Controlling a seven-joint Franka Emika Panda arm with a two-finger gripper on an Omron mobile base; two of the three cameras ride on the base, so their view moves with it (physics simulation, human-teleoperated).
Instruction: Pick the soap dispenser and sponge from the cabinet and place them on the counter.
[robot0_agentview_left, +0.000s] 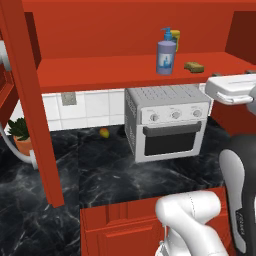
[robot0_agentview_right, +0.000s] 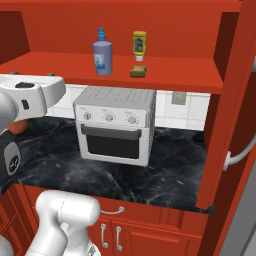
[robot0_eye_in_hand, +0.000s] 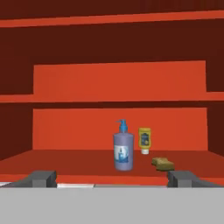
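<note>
The cabinet (robot0_agentview_left: 100, 70) stands open, with the soap dispenser (robot0_agentview_left: 166, 52) upright on its red shelf. It is a lavender bottle with a blue pump, also seen as the soap dispenser (robot0_agentview_right: 102, 56) and the soap dispenser (robot0_eye_in_hand: 123, 151). To its right lies the small tan sponge (robot0_agentview_left: 194, 66), the sponge (robot0_agentview_right: 138, 71), the sponge (robot0_eye_in_hand: 163, 164). My gripper (robot0_eye_in_hand: 111, 179) is open and holds nothing. It looks straight at the shelf from some way in front, with the dispenser centred between the fingertips (robot0_eye_in_hand: 42, 178). Below lies the black counter (robot0_agentview_left: 100, 172).
A yellow squeeze bottle (robot0_eye_in_hand: 144, 139) stands behind the dispenser and sponge. A grey toaster oven (robot0_agentview_left: 167, 122) sits on the counter under the shelf, with a small fruit (robot0_agentview_left: 104, 132) and a potted plant (robot0_agentview_left: 20, 135) to its left. The open cabinet doors (robot0_agentview_left: 27, 100) flank the shelf.
</note>
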